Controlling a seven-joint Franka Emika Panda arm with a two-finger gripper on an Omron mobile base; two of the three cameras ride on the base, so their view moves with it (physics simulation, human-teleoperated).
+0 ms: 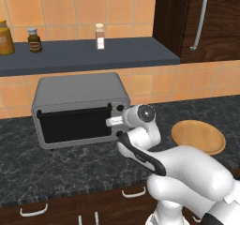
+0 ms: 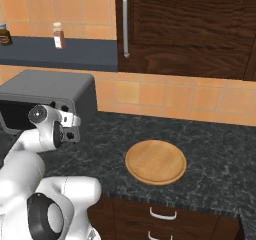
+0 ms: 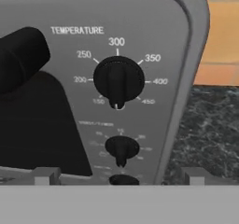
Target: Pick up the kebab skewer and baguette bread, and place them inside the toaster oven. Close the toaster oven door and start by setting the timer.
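You are looking at the toaster oven point(image 1: 79, 109) sitting toward the back left of the dark stone worktop point(image 1: 56, 170), against the tiled wall, with the toaster oven door point(image 1: 75, 124) standing shut and its dark glass hiding the inside, so whether the skewer and baguette are lying within cannot be told. In the hand view you are facing the knob column: the temperature knob point(image 3: 118, 80) on top, a smaller dial point(image 3: 121, 149) below it with blurred lettering, and a third knob point(image 3: 123, 179) peeking at the bottom. Your gripper point(image 3: 119, 180) is hovering just in front of that panel, fingers spread wide and holding nothing. The round wooden plate point(image 2: 155, 162) is lying bare near the worktop's front edge, well apart from the oven. The likely risk is closing on the wrong dial: the knobs are stacked closely, and a grasp landing high would be turning temperature instead of the timer.
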